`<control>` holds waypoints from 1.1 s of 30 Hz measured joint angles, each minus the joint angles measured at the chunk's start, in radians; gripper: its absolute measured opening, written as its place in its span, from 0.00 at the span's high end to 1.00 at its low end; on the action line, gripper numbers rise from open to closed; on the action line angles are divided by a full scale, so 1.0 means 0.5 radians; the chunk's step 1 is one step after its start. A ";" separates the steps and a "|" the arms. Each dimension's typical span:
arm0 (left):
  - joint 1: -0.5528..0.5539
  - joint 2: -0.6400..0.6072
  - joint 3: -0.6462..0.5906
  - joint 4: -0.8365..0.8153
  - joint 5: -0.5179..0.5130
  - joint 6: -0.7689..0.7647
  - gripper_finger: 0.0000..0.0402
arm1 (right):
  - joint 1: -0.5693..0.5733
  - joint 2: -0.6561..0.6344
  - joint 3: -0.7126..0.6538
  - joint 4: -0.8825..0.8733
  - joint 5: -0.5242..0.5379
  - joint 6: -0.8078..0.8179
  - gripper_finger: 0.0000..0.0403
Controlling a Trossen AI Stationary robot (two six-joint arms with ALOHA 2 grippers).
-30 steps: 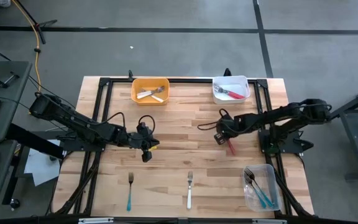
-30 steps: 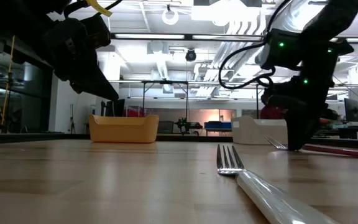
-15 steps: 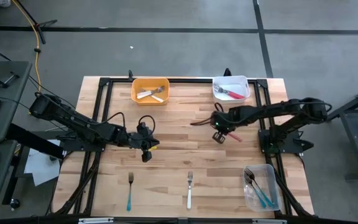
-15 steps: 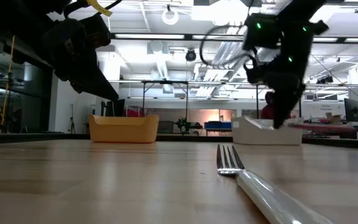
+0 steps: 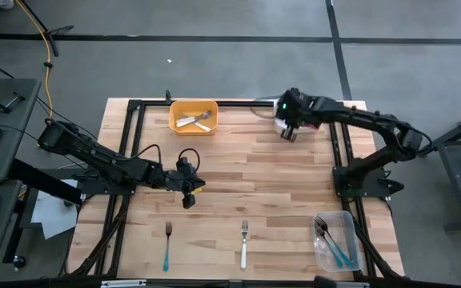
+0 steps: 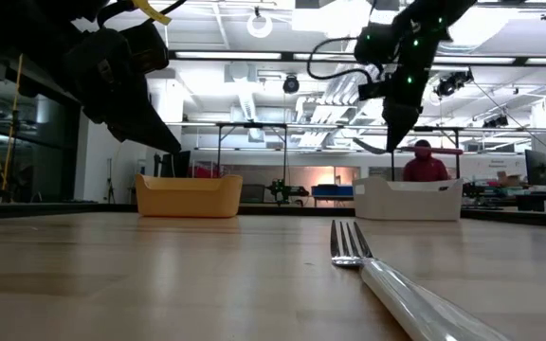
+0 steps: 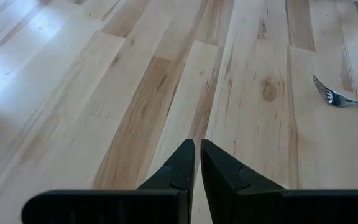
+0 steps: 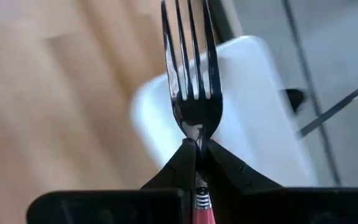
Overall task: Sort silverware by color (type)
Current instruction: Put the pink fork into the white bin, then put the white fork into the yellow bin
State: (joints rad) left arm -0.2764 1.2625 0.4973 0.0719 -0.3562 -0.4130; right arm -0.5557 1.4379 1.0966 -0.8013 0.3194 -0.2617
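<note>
The right gripper [image 5: 288, 128] hangs above the white bin [image 5: 306, 120] at the table's [image 5: 238, 160] far right corner, fingers pinched on a red-handled fork [image 8: 191, 93] at the neck, tines pointing out past the fingertips. The right wrist view shows the fork over the bin's rim. What already lies in that bin is mostly hidden by the arm, so its contents cannot be told here.

The orange bin [image 5: 193, 117] at the far edge, left of centre, holds what look like two white-handled forks [image 5: 192, 121]. The clear bin [image 5: 336, 240] at the near right corner holds a few blue-handled forks [image 5: 332, 244].

Loose on the table near the near edge lie a blue-handled fork [image 5: 167, 246] toward the left and a white-handled fork [image 5: 244, 244] at the middle.

The left gripper [image 5: 189, 190] hovers over the table's left-centre, its fingers pressed together on nothing.
</note>
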 joint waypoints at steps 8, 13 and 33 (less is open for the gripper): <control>0.000 0.000 0.000 0.000 0.000 0.004 0.95 | -0.433 0.288 0.000 0.355 -0.240 -0.413 0.96; -0.003 0.000 -0.001 0.000 -0.005 -0.003 0.95 | -0.514 0.481 0.000 0.359 -0.243 -0.473 0.96; -0.002 0.138 -0.002 0.249 -0.034 0.014 0.95 | -0.468 0.347 0.027 0.369 -0.222 -0.312 0.72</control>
State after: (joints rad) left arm -0.2774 1.3315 0.4965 0.1964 -0.3730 -0.4058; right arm -0.7900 1.6114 1.1099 -0.6166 0.2083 -0.4176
